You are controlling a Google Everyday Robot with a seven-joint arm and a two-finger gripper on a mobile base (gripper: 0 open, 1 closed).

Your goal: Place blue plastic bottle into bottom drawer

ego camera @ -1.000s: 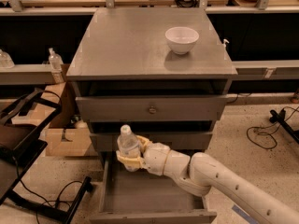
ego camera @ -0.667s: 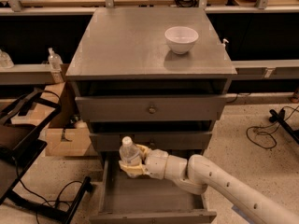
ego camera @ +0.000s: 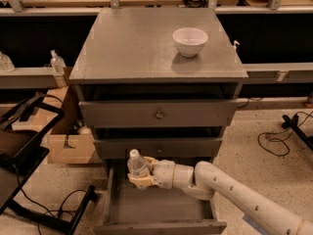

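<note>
While the bottom drawer (ego camera: 164, 208) stands pulled open at the foot of the grey cabinet (ego camera: 132, 48), the gripper (ego camera: 142, 173) reaches in from the right above its rear left part, clenched around the blue plastic bottle (ego camera: 137, 165); the bottle stands upright, white cap up, just in front of the middle drawer (ego camera: 195, 148); whether it touches the drawer floor I cannot tell; a white bowl (ego camera: 190, 41) sits on the cabinet top.

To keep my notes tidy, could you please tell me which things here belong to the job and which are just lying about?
Belonging to the job: clear bluish plastic bottle with white cap, held above the drawer; open grey metal bottom drawer; gripper, shut on the bottle.
Lying about: round white bowl on the cabinet top; small clear pump-top bottle on a shelf.
</note>
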